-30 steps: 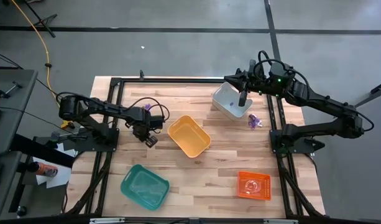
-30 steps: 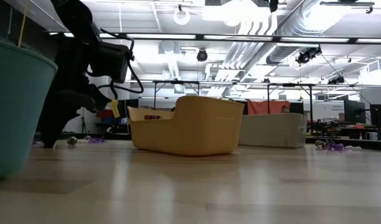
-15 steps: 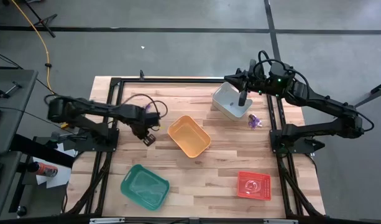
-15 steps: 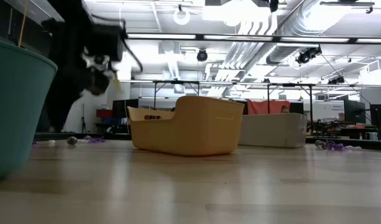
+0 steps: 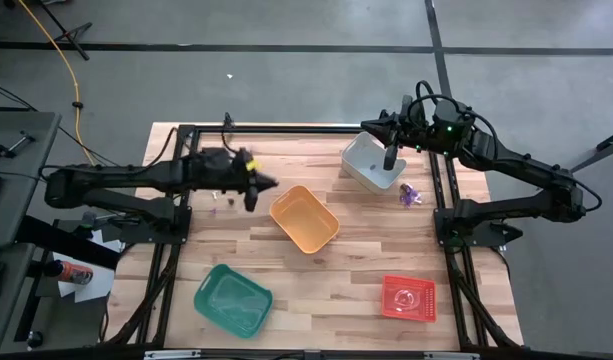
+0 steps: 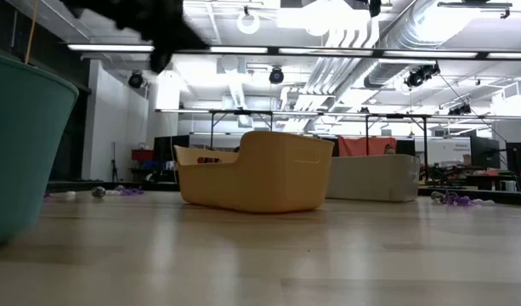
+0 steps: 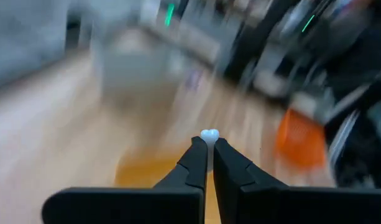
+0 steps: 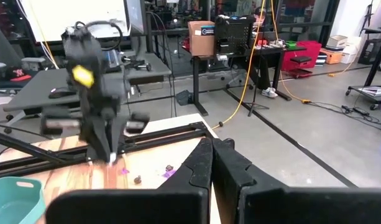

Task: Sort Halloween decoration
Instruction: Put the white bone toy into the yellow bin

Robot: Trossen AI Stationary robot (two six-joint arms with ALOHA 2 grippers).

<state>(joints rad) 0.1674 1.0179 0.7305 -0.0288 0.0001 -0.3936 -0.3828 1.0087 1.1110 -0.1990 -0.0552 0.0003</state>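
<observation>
Left hand lifted off table, pinching whitish trinket (no readable labels)

Counter: pale wood planks, black frame round edges. Yellow-orange bin; teal green bin; red-orange bin, perforated look; light grey bin. Purple trinkets beside grey bin. Whitish trinket at tips of black left gripper. Arms dark; yellow tag on left arm. Floor grey, black stripes; yellow cable.
</observation>
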